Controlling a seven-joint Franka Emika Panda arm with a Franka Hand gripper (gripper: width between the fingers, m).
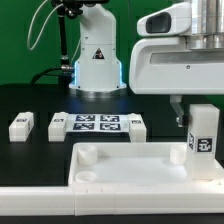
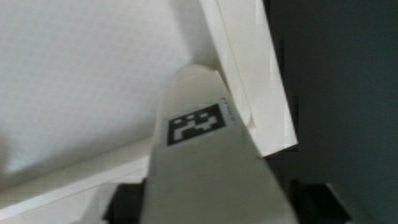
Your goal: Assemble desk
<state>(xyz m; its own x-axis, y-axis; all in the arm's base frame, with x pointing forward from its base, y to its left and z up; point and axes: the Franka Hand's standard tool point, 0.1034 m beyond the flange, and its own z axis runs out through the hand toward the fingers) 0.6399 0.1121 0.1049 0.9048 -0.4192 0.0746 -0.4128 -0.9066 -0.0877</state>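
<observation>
The end effector (image 2: pixel 217 205) grips a white leg (image 2: pixel 205 170), its black-and-white tag (image 2: pixel 199 125) showing, at the tabletop (image 2: pixel 89 80) corner.

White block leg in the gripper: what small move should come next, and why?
Probably turn the white tagged block leg to screw it into the corner of the large white tray-like tabletop: the gripper holds it upright there, and its seating cannot be judged.

No legible text; coded tag (image 2: pixel 199 124) on leg (image 2: pixel 210 180).
</observation>
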